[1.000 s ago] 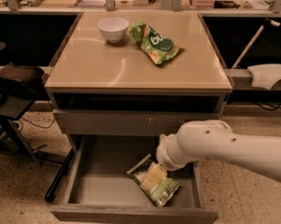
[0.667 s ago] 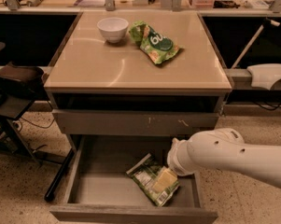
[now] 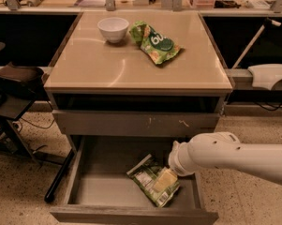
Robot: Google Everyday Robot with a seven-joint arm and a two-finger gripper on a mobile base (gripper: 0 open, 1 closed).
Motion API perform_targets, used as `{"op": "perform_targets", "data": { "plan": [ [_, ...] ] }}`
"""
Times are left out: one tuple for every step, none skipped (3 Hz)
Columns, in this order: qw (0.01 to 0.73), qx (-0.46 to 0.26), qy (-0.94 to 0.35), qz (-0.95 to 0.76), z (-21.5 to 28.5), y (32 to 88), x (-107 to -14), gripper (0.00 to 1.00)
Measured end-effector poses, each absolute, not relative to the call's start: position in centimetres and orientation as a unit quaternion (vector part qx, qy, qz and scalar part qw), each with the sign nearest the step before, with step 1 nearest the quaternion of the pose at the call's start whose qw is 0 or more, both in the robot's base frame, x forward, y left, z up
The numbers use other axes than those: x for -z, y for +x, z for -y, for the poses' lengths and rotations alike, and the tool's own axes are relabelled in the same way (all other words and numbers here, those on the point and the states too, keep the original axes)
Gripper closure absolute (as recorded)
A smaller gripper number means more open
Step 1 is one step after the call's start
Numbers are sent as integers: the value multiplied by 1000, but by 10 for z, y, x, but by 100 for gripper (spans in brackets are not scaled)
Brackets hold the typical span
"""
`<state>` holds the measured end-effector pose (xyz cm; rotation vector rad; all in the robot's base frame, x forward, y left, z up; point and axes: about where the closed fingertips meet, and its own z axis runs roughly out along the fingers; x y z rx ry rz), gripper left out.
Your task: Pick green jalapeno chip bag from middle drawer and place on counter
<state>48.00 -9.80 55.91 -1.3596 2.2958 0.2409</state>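
The green jalapeno chip bag [image 3: 147, 181] lies crumpled on the floor of the open middle drawer [image 3: 103, 191], right of centre, with its white printed panel and barcode facing up. My white arm reaches in from the right. Its gripper [image 3: 165, 179] is down in the drawer at the bag's right end, right against it. The wrist hides most of the gripper. The glossy beige counter [image 3: 131, 67] tops the cabinet above.
On the counter stand a white bowl [image 3: 113, 28] and another green bag with a dark round logo [image 3: 155, 42]. A shut drawer front with pale scratches [image 3: 136, 123] sits above the open drawer. A dark chair [image 3: 14, 78] is at left, a white object [image 3: 269, 74] at right.
My arm has shifted to the right and sunk lower over the drawer's right side. The bag lies in about the same spot.
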Motion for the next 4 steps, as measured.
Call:
{"op": "perform_targets", "data": {
  "plan": [
    [252,-92,-451,-851,126,521,-516,0],
    [274,-64,-420,-863,149,551,-497,0],
    [283,-56,-413,-864,154,558,-499,0],
    [266,-83,-435,-856,133,525,-459,0]
  ]
}}
